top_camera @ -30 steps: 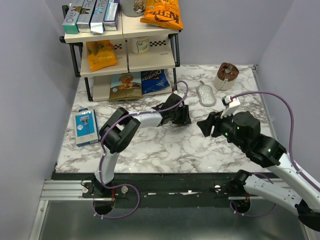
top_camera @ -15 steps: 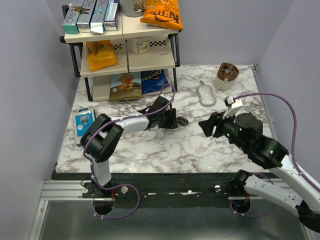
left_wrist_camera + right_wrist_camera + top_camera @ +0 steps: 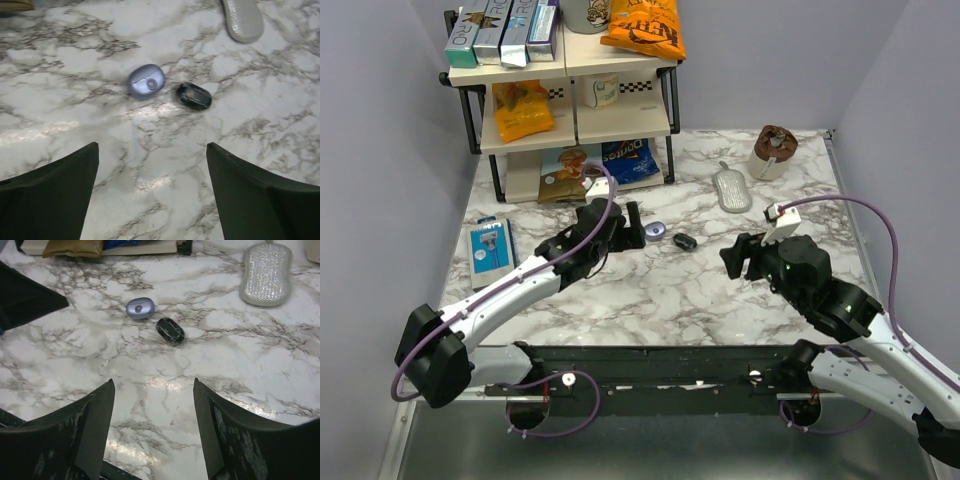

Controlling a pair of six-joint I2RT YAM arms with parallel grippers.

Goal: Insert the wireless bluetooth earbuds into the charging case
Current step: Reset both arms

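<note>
1. Plainly, your left gripper (image 3: 151,147) stood with jaws wide apart, holding nothing; your right gripper (image 3: 153,382) was parted and empty too.
2. The earbuds (image 3: 194,95), one glossy black lump, lay on the marble table (image 3: 60,65) ahead of both, just beside the pale purple rounded case (image 3: 145,81).
3. The top view showed that pair lying between your two grippers.
</note>
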